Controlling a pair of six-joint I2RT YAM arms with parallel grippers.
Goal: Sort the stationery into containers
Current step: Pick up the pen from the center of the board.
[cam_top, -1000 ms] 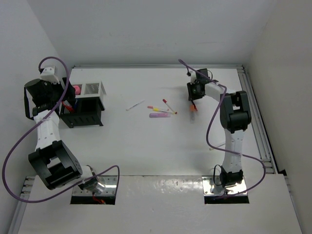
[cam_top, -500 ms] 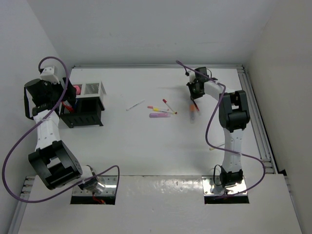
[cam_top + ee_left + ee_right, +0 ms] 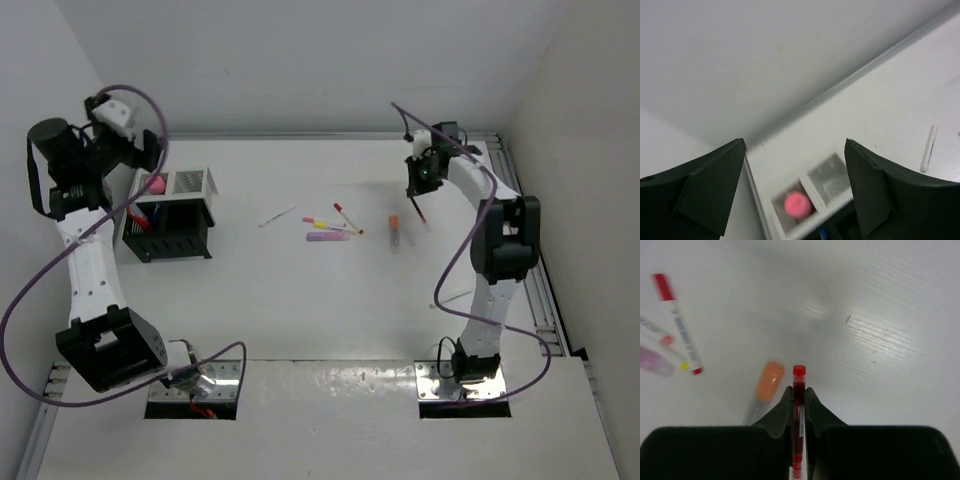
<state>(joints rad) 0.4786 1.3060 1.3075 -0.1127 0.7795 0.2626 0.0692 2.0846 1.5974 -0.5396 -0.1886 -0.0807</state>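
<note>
My right gripper (image 3: 421, 185) (image 3: 799, 392) is shut on a red pen (image 3: 799, 372) (image 3: 419, 209) and holds it above the table, just right of an orange-capped marker (image 3: 394, 230) (image 3: 768, 383). A white pen (image 3: 278, 216), a red-capped marker (image 3: 347, 218) (image 3: 680, 327), a yellow-tipped pen (image 3: 322, 223) and a pink piece (image 3: 328, 236) lie mid-table. My left gripper (image 3: 140, 152) (image 3: 795, 165) is open and empty, raised above the white perforated bin (image 3: 192, 181) (image 3: 832, 175). A pink piece (image 3: 156, 184) (image 3: 796, 204) lies in the bin. The black organizer (image 3: 172, 235) adjoins it.
White walls close in on the left, back and right. A metal rail (image 3: 532, 262) runs along the table's right edge. Purple cables (image 3: 440, 262) hang from both arms.
My right gripper has risen and moved right with the red pen, away from the orange-capped marker. My left arm has lifted up and back from the organizer.
</note>
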